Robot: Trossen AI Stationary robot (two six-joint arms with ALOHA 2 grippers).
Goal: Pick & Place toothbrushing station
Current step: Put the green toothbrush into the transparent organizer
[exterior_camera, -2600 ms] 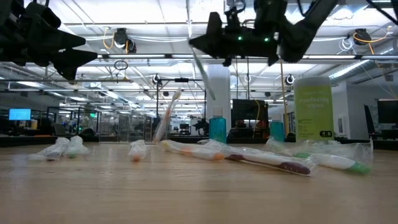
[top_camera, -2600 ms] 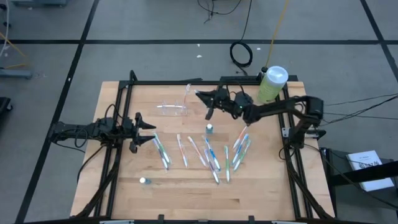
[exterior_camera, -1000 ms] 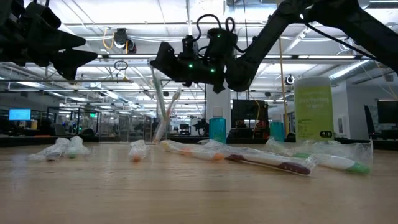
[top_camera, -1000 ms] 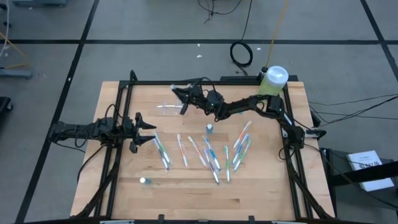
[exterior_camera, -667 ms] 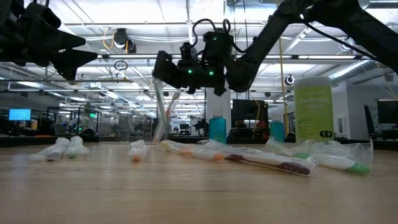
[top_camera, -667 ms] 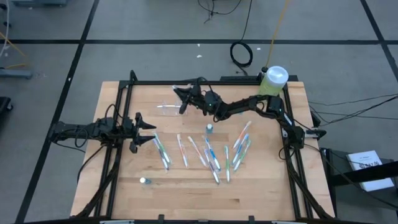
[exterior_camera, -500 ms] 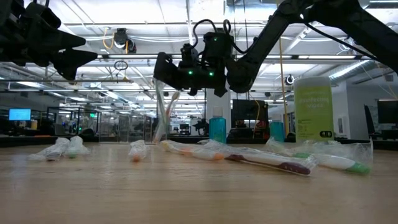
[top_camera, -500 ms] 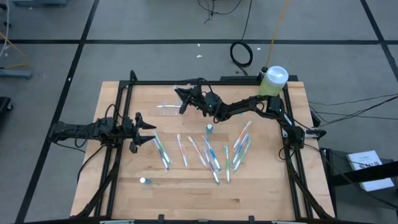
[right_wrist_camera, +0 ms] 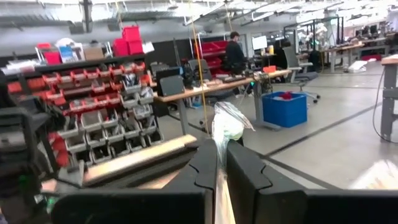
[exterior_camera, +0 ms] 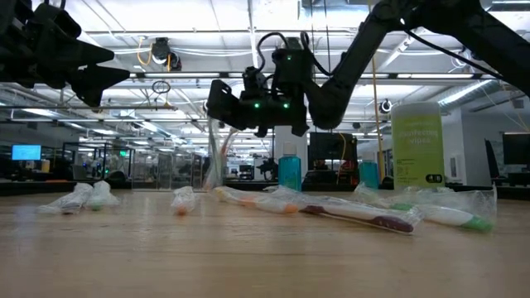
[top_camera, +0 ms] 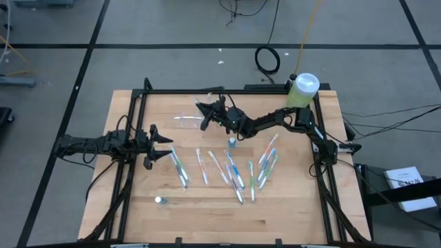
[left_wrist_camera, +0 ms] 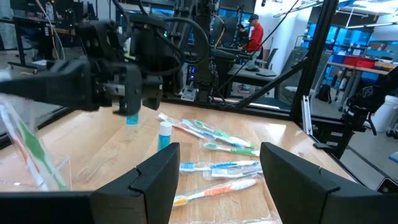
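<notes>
Wood-topped desk [top_camera: 138, 207] in a black frame, grey floor around it, big open workshop beyond. Toothbrushing station [top_camera: 191, 122] sits toward the desk's far edge, left of centre: clear plastic, nearly invisible from above, compartment walls hard to make out. Right end effector [top_camera: 204, 116] hovers right over it, fingers together on a wrapped toothbrush [right_wrist_camera: 227, 127]; its lower part is hidden behind the fingers. Left end effector [top_camera: 167, 143] waits at the left side, fingers apart, nothing between them. Loose wrapped toothbrushes [top_camera: 231, 169] fan across mid-desk, crinkly film. Green bottle [top_camera: 301, 92], white cap, at the far right corner
</notes>
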